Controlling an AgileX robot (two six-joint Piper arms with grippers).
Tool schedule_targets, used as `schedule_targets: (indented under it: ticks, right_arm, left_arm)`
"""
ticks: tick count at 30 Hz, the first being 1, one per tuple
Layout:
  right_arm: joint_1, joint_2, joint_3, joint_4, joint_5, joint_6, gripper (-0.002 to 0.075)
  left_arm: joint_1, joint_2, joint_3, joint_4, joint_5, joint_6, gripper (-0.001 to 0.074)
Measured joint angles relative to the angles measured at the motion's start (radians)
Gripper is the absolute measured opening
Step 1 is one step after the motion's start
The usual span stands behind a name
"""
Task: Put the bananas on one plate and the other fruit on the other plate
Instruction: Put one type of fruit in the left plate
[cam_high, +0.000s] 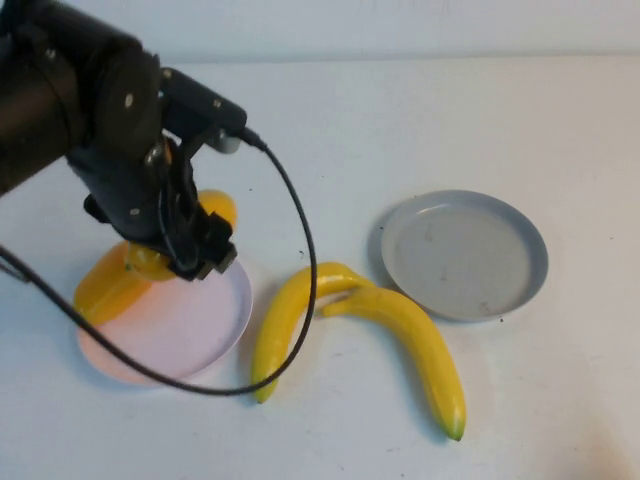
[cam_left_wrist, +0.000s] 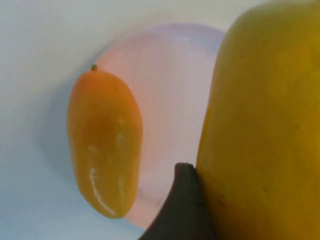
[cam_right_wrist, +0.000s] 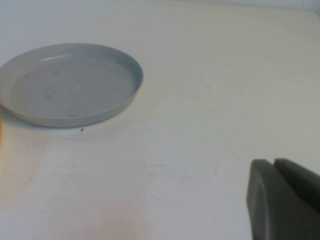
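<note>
One mango-like fruit (cam_left_wrist: 260, 125) clamped in left gripper (cam_high: 185, 245), directly above pink plate (cam_high: 200, 335) near counter's left edge. Second fruit (cam_high: 110, 285) on plate rim. Right gripper (cam_right_wrist: 285, 200) beside grey plate (cam_right_wrist: 70, 85), fingers shut on nothing.

Glossy plastic bananas (cam_high: 360, 330); scuffed matt grey plate (cam_high: 465, 255)

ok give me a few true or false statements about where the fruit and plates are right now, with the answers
1. The grey plate holds a banana. False: it holds nothing.
2. Both bananas lie on the table between the plates. True.
3. The left tool is over the pink plate, shut on a yellow mango. True.
4. The orange mango lies in the middle of the pink plate. False: it lies across the rim.
5. The right tool is above the grey plate. False: it is off to the side.
</note>
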Motion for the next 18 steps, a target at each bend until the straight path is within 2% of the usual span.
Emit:
schedule_targets:
  ticks: [4,7,18]
  right_arm:
    - [0.0,0.0,0.0,0.0,0.0,0.0,-0.0017]
    - [0.0,0.0,0.0,0.0,0.0,0.0,-0.0017]
    - [0.0,0.0,0.0,0.0,0.0,0.0,-0.0017]
  left_arm:
    - [0.0,-0.05,0.201,0.035,-0.155,-0.02,0.0517]
    - [0.0,-0.038,0.291,0.045,-0.262,-0.023,0.0517]
    - [0.049,0.092,0.313,0.048,-0.379,-0.031,0.0517]
